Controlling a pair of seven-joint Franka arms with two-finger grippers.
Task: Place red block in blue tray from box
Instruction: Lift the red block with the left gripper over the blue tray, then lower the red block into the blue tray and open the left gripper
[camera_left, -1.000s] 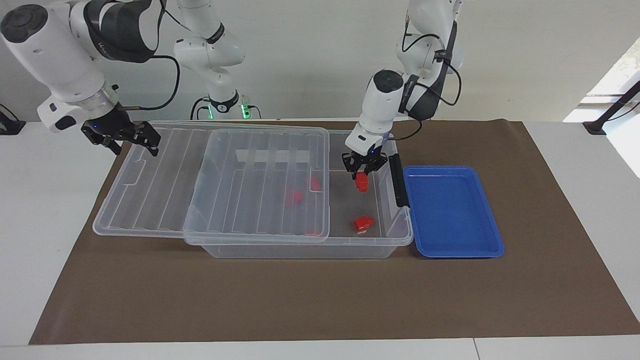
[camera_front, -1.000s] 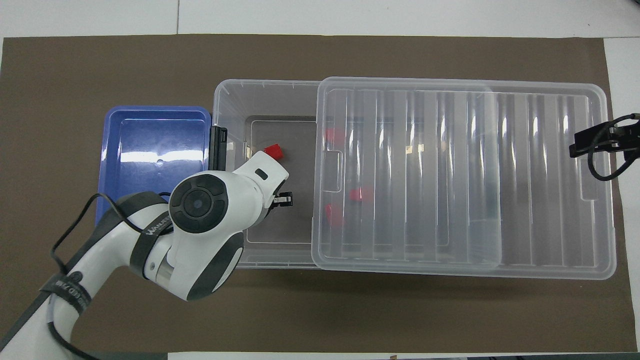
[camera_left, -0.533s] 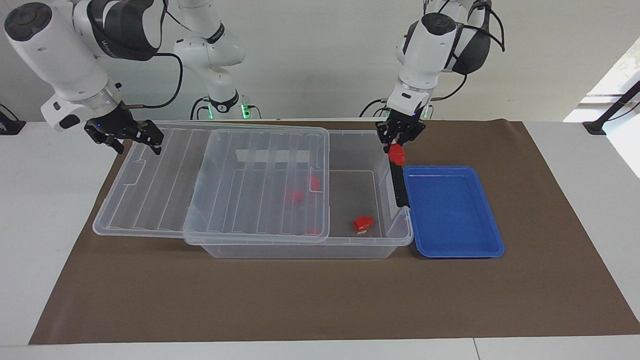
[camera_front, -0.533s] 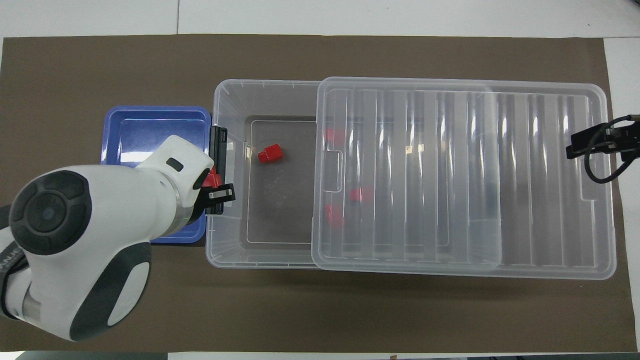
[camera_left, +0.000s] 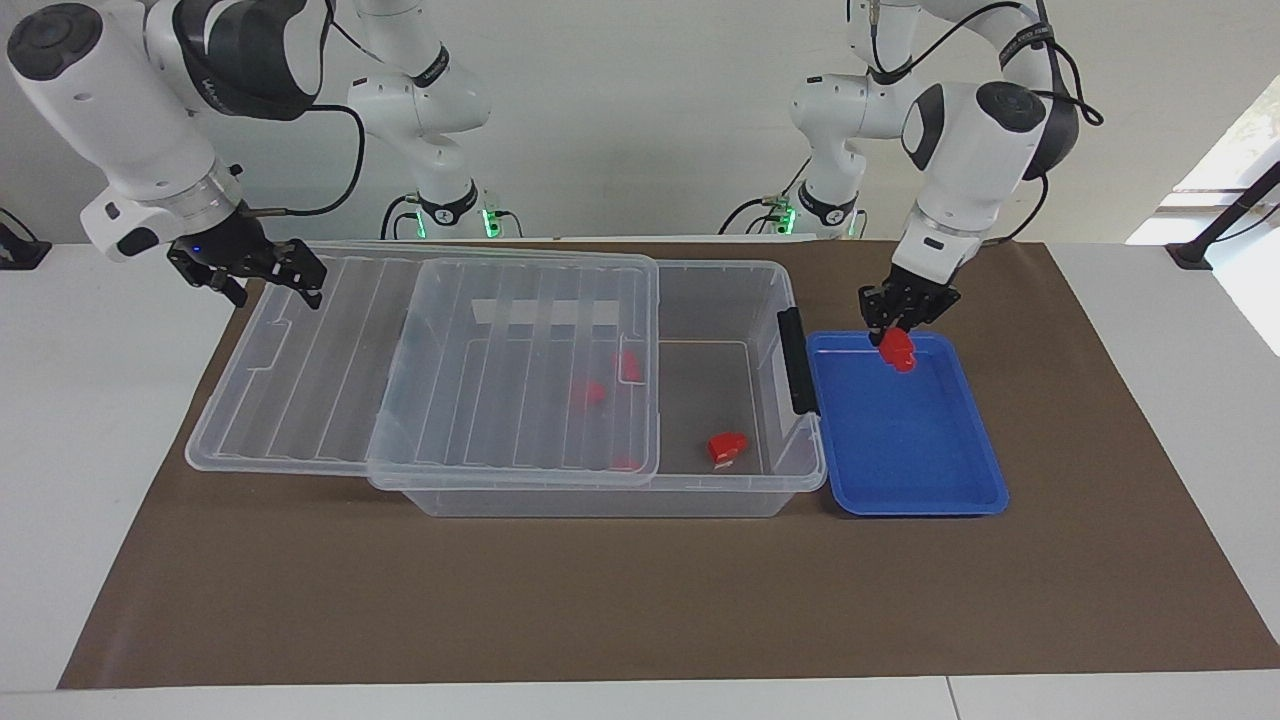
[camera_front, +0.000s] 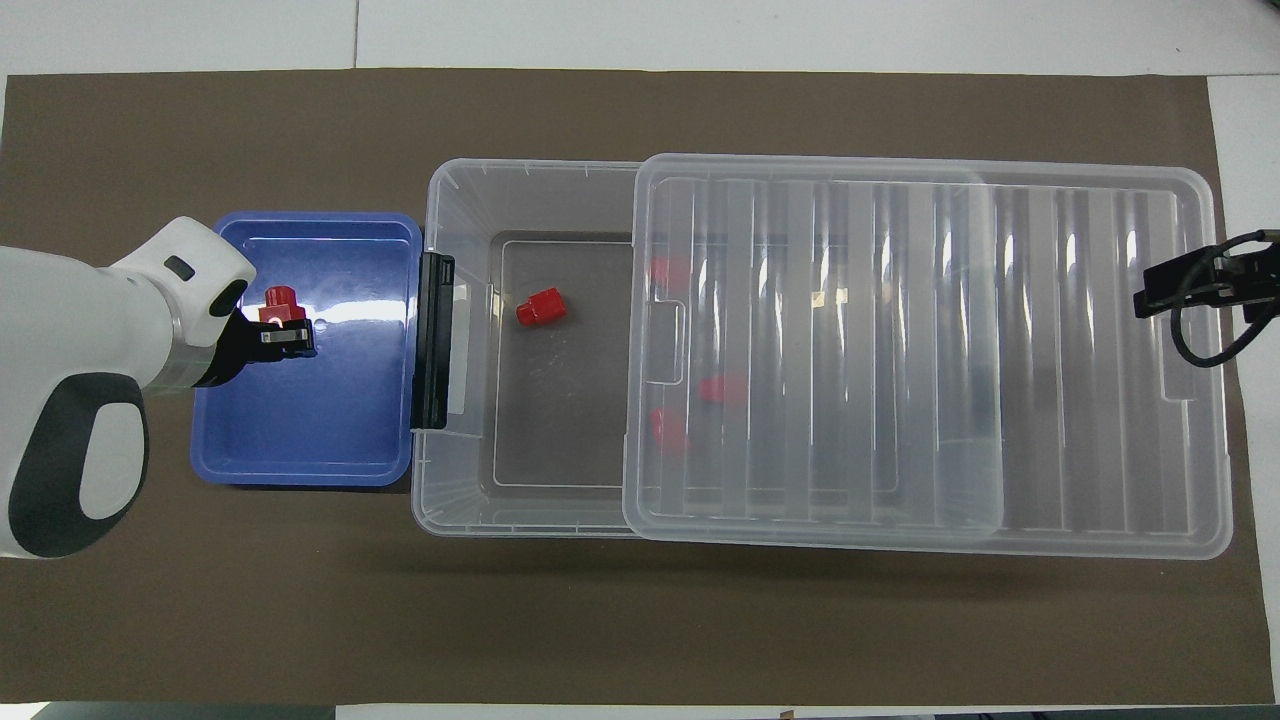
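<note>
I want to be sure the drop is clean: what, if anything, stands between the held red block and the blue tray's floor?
Nothing visible does. The left end effector holds the red block over the blue tray, a little past the middle on the side away from the robots, and the tray floor under it is bare. The box with its black latch stands beside the tray, off to the side.

A plain white wall (camera_left: 620, 110) stands above a white surface (camera_left: 80, 400) that is covered in the middle by a wide brown mat (camera_left: 600, 600). At the surface's edge toward the left arm's end a bright window (camera_left: 1240, 140) lets in daylight. Black clamps (camera_left: 1190, 255) sit on the surface at both ends near the wall.
</note>
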